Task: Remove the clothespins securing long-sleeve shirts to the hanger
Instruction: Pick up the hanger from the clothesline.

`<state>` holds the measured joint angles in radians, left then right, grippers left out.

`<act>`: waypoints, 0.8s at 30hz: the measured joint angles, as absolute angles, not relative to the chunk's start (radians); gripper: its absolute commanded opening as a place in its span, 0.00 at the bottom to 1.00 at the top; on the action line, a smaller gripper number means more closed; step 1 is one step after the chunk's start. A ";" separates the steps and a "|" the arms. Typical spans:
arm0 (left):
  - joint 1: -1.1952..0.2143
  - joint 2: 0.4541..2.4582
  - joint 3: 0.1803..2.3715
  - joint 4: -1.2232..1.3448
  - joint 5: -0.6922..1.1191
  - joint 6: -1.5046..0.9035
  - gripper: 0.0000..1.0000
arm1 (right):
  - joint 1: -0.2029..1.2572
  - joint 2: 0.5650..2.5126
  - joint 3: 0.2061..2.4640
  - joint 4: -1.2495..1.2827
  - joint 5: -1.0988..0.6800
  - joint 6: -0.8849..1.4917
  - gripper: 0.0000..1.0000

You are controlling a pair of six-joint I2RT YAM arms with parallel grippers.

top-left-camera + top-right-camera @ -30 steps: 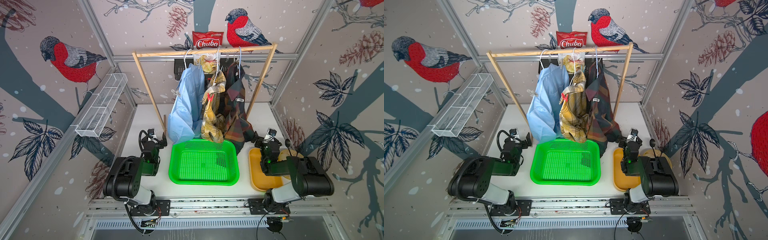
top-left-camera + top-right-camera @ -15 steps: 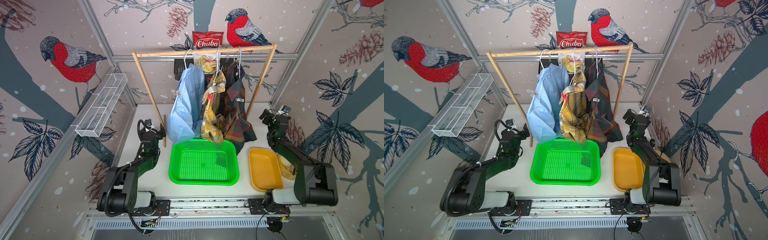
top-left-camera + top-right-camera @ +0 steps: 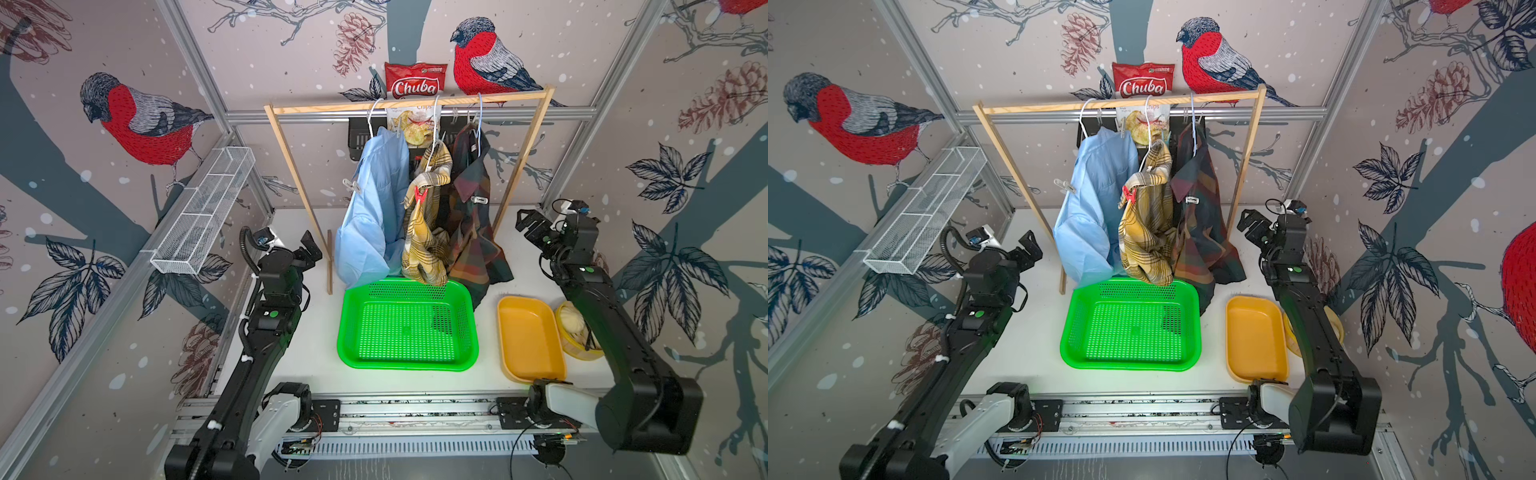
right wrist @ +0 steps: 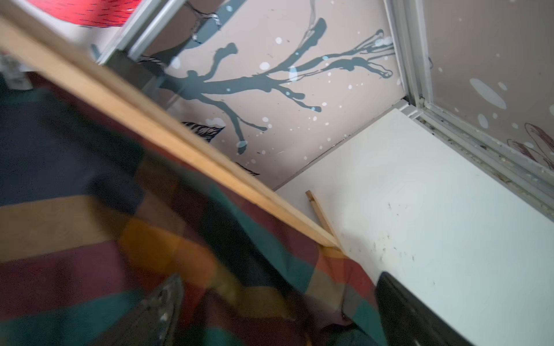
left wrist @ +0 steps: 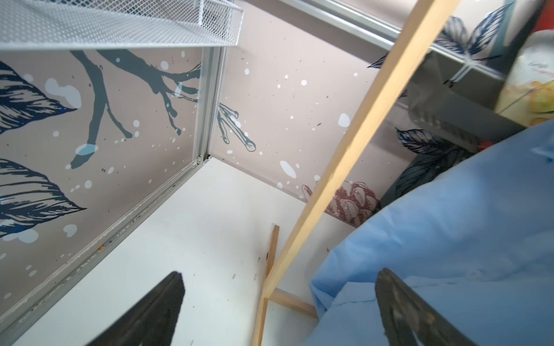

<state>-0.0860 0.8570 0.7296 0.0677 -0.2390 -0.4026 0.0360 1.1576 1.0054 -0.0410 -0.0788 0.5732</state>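
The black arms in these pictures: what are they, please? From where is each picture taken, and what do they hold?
They are two robot arms, each ending in a two-fingered tool. Two pictures look down from above; two come from cameras on the wrists. The left tool and the right tool are open and hold nothing. On the white table stand a wooden rack with three hanging shirts pinned by clothespins, a green perforated plastic basket and a yellow plastic tray.

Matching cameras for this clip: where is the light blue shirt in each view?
In a top view: the light blue shirt hangs leftmost on the wooden rack.
In a top view: shirt also leftmost.
Left wrist: shirt close up, beside a rack post.
Right wrist: not in it.
Shared landmark: the wooden rack.
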 measured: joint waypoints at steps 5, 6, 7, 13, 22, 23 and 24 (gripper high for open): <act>-0.145 0.674 0.692 0.017 -0.012 -0.351 0.91 | 0.153 0.971 1.018 -0.121 0.010 0.545 0.97; -0.167 0.663 0.690 0.019 0.052 -0.336 0.90 | 0.192 0.948 1.033 -0.142 0.025 0.541 0.95; -0.193 0.664 0.691 0.019 0.101 -0.328 0.90 | 0.244 0.929 1.053 -0.160 0.037 0.529 0.93; -0.421 0.767 0.772 -0.006 0.208 -0.216 0.90 | 0.543 0.890 1.172 -0.259 0.190 0.516 0.85; -0.578 0.873 0.844 0.019 0.272 -0.130 0.88 | 0.911 1.027 1.292 -0.331 0.481 0.500 0.75; -0.580 0.855 0.825 0.022 0.274 -0.127 0.88 | 0.923 1.049 1.309 -0.339 0.514 0.500 0.73; -0.585 0.832 0.802 0.025 0.280 -0.122 0.89 | 0.929 1.063 1.320 -0.343 0.543 0.500 0.70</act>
<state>-0.5846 0.8322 0.8017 0.0250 0.2798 -0.1223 0.9291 1.0634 1.3201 -0.3428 0.5430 0.4999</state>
